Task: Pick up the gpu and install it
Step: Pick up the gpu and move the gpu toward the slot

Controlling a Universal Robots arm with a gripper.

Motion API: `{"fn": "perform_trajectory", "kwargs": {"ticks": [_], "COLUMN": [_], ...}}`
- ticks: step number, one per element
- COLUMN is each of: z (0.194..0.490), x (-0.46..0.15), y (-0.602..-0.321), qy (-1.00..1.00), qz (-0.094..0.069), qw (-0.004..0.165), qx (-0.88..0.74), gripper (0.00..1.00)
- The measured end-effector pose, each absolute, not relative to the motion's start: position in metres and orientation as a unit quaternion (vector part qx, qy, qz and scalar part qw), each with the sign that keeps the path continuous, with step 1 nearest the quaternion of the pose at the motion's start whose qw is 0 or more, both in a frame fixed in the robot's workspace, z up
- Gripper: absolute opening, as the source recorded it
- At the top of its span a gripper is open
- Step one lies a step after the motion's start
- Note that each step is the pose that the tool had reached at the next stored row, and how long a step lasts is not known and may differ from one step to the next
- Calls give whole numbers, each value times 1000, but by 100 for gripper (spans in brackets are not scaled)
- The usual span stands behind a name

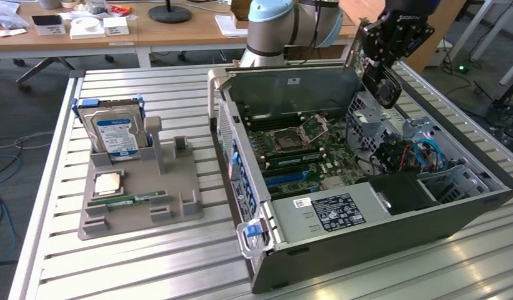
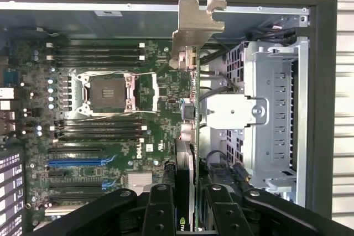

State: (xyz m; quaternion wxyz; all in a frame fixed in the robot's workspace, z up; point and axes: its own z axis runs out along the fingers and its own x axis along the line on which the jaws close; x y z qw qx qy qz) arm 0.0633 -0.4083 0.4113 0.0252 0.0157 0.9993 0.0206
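My gripper is shut on the gpu and holds it in the air over the far right corner of the open computer case. In the wrist view the gpu hangs edge-on between the black fingers, with its silver end bracket pointing away from the gripper. It hovers above the motherboard, beside the metal drive cage. The card is clear of the board and sits in no slot. A blue expansion slot and black slots lie off to one side of it.
On the exterior view's left, a grey holder carries a blue-labelled hard drive, a processor and a green RAM stick. The case walls, cables and power supply crowd the space. A wooden desk stands behind.
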Motion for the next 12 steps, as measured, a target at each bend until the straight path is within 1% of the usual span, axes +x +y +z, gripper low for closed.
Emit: {"fn": "perform_trajectory", "kwargs": {"ticks": [7,12], "z": [411,411], "x": [64,66], "y": [-408,-408], "qy": [999,999], "qz": [20,20], "qw": [25,22], "qx": [16,16], "gripper": [26,26]}}
